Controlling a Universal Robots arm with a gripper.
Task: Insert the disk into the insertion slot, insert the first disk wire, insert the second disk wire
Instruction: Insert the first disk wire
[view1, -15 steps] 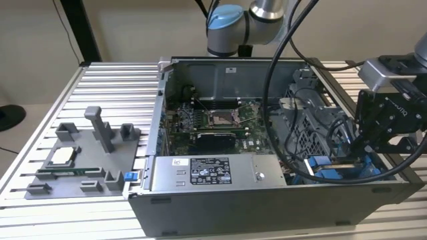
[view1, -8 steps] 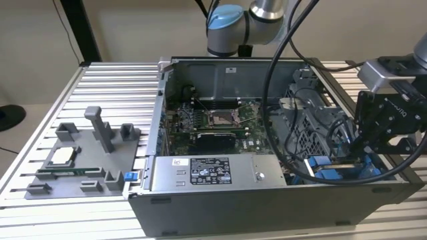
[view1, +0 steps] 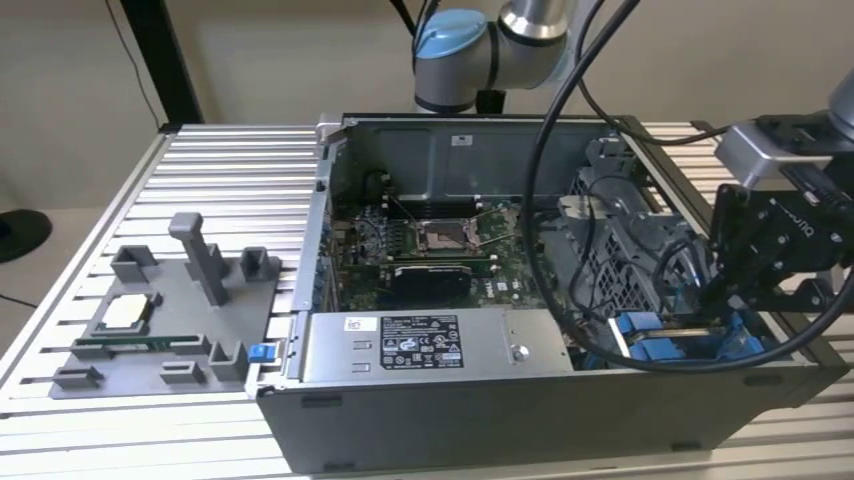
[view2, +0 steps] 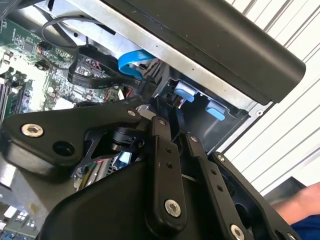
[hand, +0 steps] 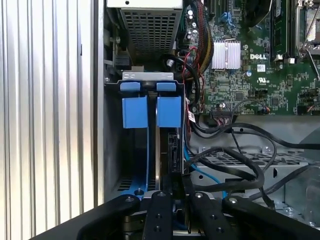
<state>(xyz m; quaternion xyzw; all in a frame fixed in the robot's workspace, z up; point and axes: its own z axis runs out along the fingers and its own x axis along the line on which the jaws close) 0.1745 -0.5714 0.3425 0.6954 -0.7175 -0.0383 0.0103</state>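
An open grey metal computer case (view1: 507, 425) is seen lying on a ribbed aluminium surface (view1: 214, 170). The arm's black pincer (view1: 727, 298) is lowered into the case's corner at the exterior view's right. In the first wrist view, the insertion slot (hand: 135, 112), a narrow grey metal bay with bright blue plastic rails and tabs, is shown just ahead of the pincer (hand: 177, 195). The disk (hand: 173, 150), seen edge-on as a dark flat slab, is stood inside that slot, in line with the pincer's tip. Whether the pincer is clamped on it or apart cannot be told. Black cables (hand: 235, 165) are looped just beside the pincer, with the green circuit board (hand: 250, 75) beyond them. A grey power-supply box with a white sticker (view1: 427, 345) is placed away from the pincer, towards the exterior view's left.
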